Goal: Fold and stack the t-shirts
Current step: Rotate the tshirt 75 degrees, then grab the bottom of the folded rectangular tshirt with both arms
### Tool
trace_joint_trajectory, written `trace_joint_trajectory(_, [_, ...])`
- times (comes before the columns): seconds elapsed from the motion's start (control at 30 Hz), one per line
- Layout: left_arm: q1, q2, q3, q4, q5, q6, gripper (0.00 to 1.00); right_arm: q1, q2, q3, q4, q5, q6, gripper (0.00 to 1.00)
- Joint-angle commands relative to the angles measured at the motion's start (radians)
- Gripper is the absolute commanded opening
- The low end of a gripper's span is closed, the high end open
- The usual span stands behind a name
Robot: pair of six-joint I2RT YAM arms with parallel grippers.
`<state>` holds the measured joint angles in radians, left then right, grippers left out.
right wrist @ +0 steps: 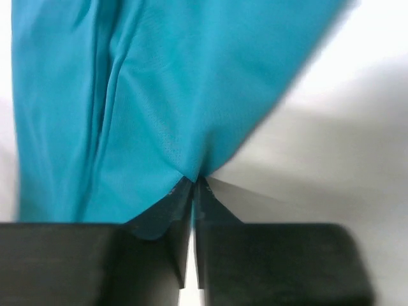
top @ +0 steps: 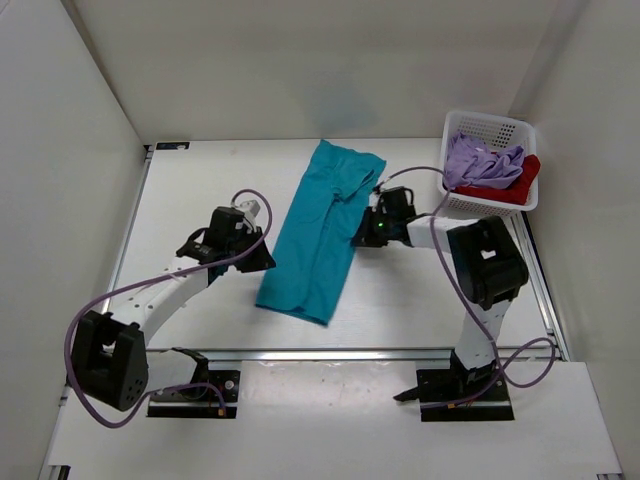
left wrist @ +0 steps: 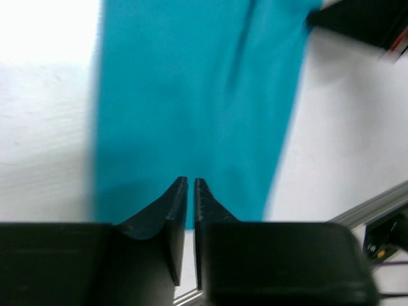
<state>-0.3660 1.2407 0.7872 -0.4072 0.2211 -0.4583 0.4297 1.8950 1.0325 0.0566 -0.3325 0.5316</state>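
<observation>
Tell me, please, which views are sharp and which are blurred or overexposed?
Top external view: sharp and evenly lit, without glare. Left wrist view: the teal t-shirt has smeared edges, and the table at upper left is blown out to white. Right wrist view: the cloth's weave shows near the bottom, but its far edge blurs.

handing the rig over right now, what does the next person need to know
Left gripper: shut by the left edge of the teal t-shirt, no cloth seen in it.
Right gripper: shut on its right edge.
Teal t-shirt lies on the table in a long folded strip; lavender t-shirt and red t-shirt bunched in the white basket.
Done: lengthwise fold, it seems.
Left: finish teal, fold the other two, stack all three.
</observation>
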Motion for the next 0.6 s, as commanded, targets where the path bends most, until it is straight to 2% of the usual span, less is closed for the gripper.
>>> trace_joint_trajectory(0.0, [-0.039, 0.008, -0.048, 0.027, 0.003, -0.017, 0.25, -0.1, -0.001, 0.035, -0.181, -0.069, -0.142, 0.09])
trace_joint_trajectory(0.1, [-0.083, 0.014, -0.109, 0.036, -0.019, -0.02, 0.34, -0.12, -0.045, 0.0, -0.172, -0.08, -0.154, 0.27])
trace_joint_trajectory(0.3, [-0.161, 0.054, -0.184, 0.074, 0.006, -0.049, 0.49, -0.094, -0.291, -0.216, -0.129, 0.047, -0.099, 0.33])
trace_joint_trajectory(0.37, [-0.172, 0.059, -0.187, 0.077, 0.001, -0.046, 0.56, -0.06, -0.393, -0.335, -0.121, 0.068, -0.073, 0.34])
trace_joint_trajectory(0.47, [-0.163, 0.068, -0.209, 0.099, 0.004, -0.048, 0.56, 0.012, -0.525, -0.472, -0.103, 0.079, -0.009, 0.35])
trace_joint_trajectory(0.57, [-0.151, 0.071, -0.22, 0.113, 0.007, -0.049, 0.56, 0.15, -0.631, -0.566, -0.115, 0.119, 0.073, 0.36])
